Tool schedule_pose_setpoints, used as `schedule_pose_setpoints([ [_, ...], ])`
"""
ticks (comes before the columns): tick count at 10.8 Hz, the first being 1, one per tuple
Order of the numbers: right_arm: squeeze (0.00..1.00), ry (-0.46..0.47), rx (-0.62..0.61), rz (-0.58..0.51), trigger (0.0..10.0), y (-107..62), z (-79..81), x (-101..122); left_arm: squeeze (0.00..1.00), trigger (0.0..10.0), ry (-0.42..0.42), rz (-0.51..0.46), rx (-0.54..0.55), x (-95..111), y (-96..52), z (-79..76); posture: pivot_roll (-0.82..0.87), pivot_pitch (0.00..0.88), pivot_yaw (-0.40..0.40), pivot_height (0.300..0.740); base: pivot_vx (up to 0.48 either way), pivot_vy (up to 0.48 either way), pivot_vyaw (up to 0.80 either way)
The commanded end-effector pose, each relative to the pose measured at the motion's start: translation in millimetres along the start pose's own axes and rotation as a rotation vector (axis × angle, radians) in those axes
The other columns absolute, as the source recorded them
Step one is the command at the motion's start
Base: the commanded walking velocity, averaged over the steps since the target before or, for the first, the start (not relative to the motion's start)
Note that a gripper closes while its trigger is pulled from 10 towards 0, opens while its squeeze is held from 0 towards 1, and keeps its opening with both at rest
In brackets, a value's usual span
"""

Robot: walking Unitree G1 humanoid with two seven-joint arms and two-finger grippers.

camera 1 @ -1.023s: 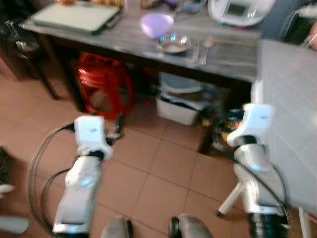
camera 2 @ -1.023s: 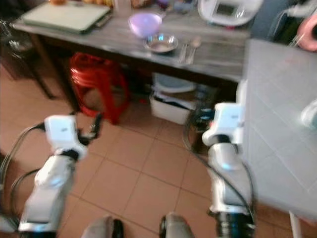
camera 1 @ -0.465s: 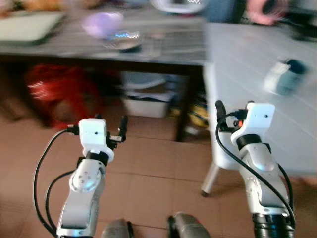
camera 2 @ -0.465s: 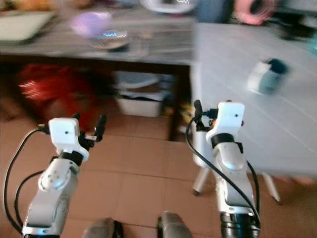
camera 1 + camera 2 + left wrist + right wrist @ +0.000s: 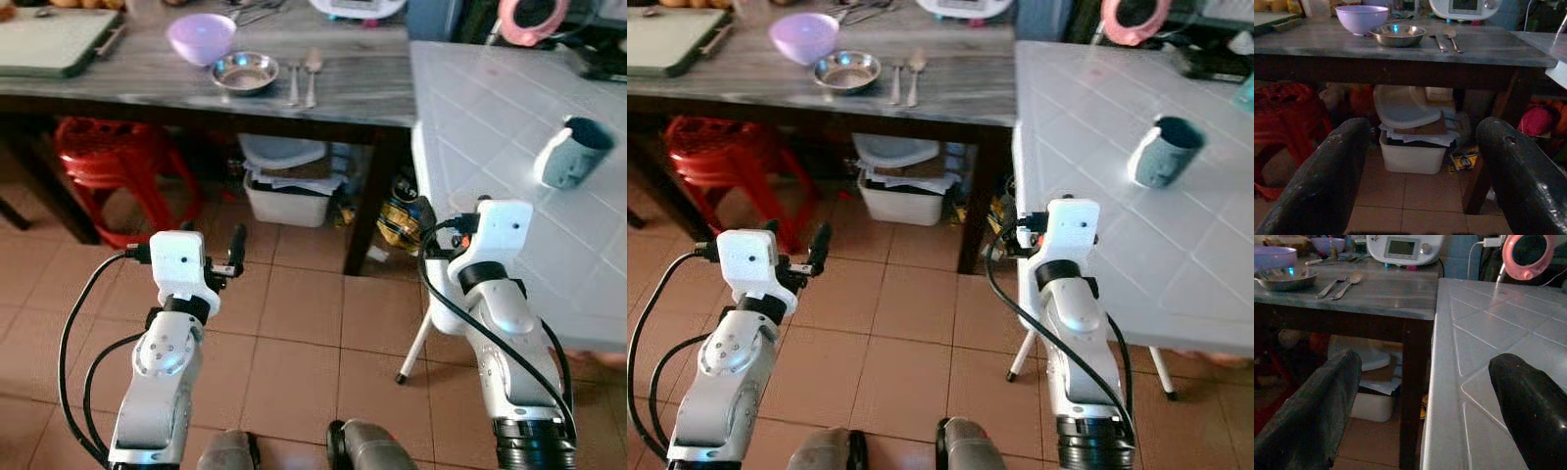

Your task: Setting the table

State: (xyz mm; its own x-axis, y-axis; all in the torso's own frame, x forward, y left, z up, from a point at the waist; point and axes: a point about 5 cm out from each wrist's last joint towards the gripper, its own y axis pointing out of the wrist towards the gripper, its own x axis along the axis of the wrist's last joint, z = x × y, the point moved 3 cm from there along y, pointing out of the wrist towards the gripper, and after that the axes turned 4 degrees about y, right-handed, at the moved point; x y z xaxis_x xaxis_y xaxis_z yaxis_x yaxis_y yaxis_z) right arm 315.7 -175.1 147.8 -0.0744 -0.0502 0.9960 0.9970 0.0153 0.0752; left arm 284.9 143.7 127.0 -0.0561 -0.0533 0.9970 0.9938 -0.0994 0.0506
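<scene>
At the top of the frame, on the grey table (image 5: 372, 93), sat one purple bowl (image 5: 201, 36), one steel bowl (image 5: 244, 71), one fork (image 5: 293, 82) and one spoon (image 5: 312, 72), side by side. One blue cup (image 5: 572, 153) stood alone on the white tiled table (image 5: 490, 108) at right. A red stool (image 5: 103, 162) and one white bin (image 5: 286, 199) sat underneath. Left pincer (image 5: 1420, 161) and right pincer (image 5: 1425, 396) hung wide apart, empty, the left over the floor (image 5: 304, 333), the right at the edge of the white table.
</scene>
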Motion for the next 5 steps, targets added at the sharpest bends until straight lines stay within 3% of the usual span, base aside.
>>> schedule_pose_setpoints([
  [1,1.00,0.005,0.019,-0.021,10.0,0.2,2.6,5.0,0.00,10.0,-0.006,0.007,-0.015,-0.8,-0.3,-1.3,-0.04,0.144,-0.002,0.740,0.000,-0.480,0.00],
  [2,0.66,-0.011,0.024,-0.024,10.0,0.5,5.1,5.3,0.00,10.0,-0.005,0.007,-0.016,-0.5,0.0,-1.1,-0.04,0.144,-0.002,0.740,0.000,-0.480,0.00],
  [3,0.25,-0.009,0.019,-0.020,10.0,0.9,4.9,4.4,0.00,10.0,-0.005,0.006,-0.016,-0.5,0.0,-0.8,-0.04,0.144,-0.001,0.740,0.000,-0.480,0.00],
  [4,0.00,-0.012,0.016,-0.018,10.0,1.7,4.3,3.9,0.00,10.0,-0.004,0.006,-0.017,-0.3,0.1,-0.7,-0.04,0.143,0.000,0.740,0.000,-0.480,0.00],
  [5,0.00,-0.013,0.015,-0.019,10.0,2.1,4.1,4.1,0.00,10.0,-0.003,0.006,-0.018,-0.3,0.0,-0.4,-0.03,0.143,0.002,0.740,0.000,-0.480,0.00],
])
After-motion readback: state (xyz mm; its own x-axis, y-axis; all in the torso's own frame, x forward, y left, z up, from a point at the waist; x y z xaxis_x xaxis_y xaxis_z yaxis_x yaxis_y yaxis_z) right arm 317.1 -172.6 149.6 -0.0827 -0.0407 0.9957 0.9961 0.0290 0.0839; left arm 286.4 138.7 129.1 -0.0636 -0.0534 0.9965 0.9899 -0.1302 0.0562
